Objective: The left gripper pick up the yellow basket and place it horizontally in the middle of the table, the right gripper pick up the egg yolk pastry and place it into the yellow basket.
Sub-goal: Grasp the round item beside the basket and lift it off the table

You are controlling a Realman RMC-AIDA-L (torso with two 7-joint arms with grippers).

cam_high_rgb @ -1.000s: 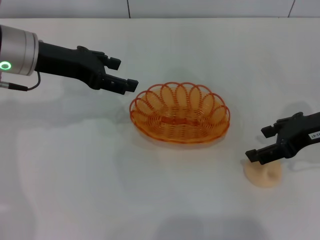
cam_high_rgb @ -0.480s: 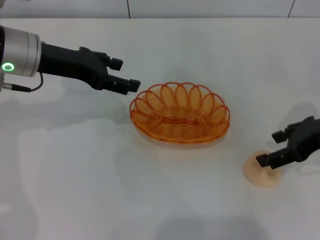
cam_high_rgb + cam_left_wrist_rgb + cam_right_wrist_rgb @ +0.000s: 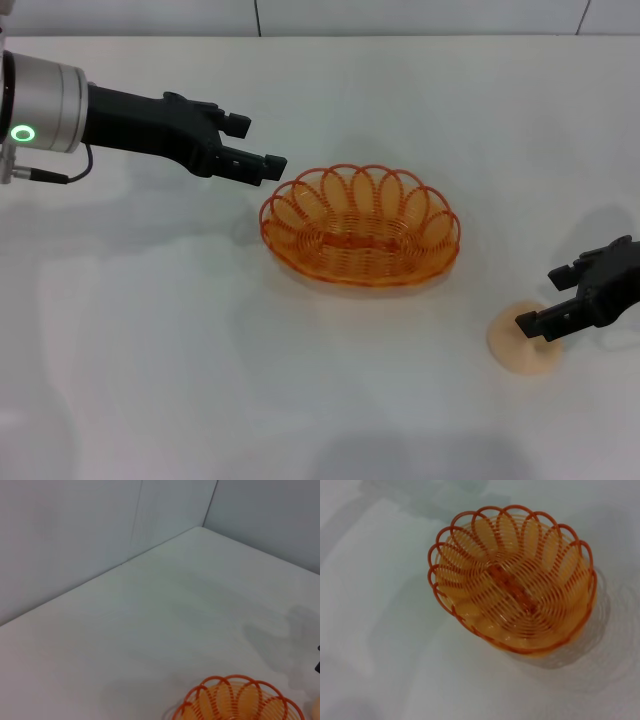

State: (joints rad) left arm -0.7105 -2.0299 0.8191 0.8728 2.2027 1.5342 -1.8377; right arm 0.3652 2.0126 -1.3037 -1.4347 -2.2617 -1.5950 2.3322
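The yellow basket (image 3: 443,215) sits upright and empty on the white table (image 3: 150,330), near its middle. It also shows in the right wrist view (image 3: 512,597) and partly in the left wrist view (image 3: 235,700). My left gripper (image 3: 258,145) is open and empty, hovering just beyond the basket's left rim without touching it. The egg yolk pastry (image 3: 522,350) lies on the table to the right of the basket, nearer the front. My right gripper (image 3: 541,298) is open, with its fingers just above and beside the pastry, covering part of it.
The back wall (image 3: 300,15) runs along the table's far edge. Bare white tabletop lies in front of the basket and to the left.
My right gripper has moved right over the pastry. My left gripper has edged slightly right toward the basket's rim. Basket and pastry have not moved.
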